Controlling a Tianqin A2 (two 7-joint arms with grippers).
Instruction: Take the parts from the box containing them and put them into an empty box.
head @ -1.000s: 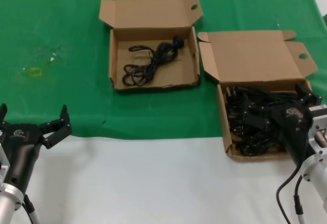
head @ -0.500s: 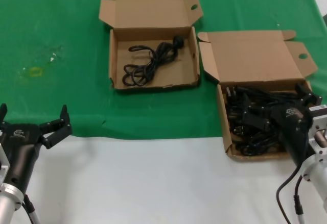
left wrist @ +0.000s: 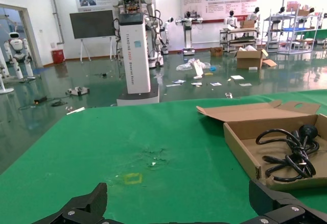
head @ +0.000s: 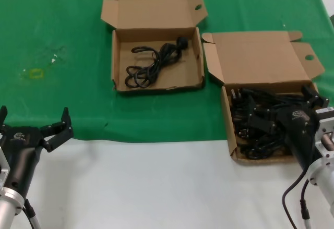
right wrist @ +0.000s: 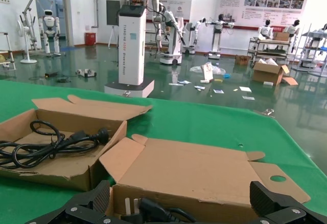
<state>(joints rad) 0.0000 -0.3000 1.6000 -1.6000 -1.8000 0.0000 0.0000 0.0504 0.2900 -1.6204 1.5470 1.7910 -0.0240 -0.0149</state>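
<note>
In the head view you see both cardboard boxes on the green cloth (head: pixel 62 41) that covers the far part of the surface (head: pixel 156 182). The box with the broad lid (head: pixel 261 57) holds a dense pile of black cords (head: pixel 261 127). The box with the narrow lid strip (head: pixel 156 57) stands just beside it, on its left and a little farther from the robot, and it holds one coiled cord (head: pixel 155 62).

The right gripper (head: pixel 284 119) is above the tray of the broad-lid box, over the pile of cords, with its fingers spread apart; you cannot tell if a cord lies between them. Only the right wrist view shows you the far wall of this box from close, with a plug (right wrist: pixel 153 211) just in front of the fingers (right wrist: pixel 278 201).

The left gripper (head: pixel 32 127) waits at the cloth's near edge, well apart from the narrow-lid box, with fingers wide open and holding nothing. The left wrist view shows you a hall behind, with a white robot stand (left wrist: pixel 135 55).
</note>
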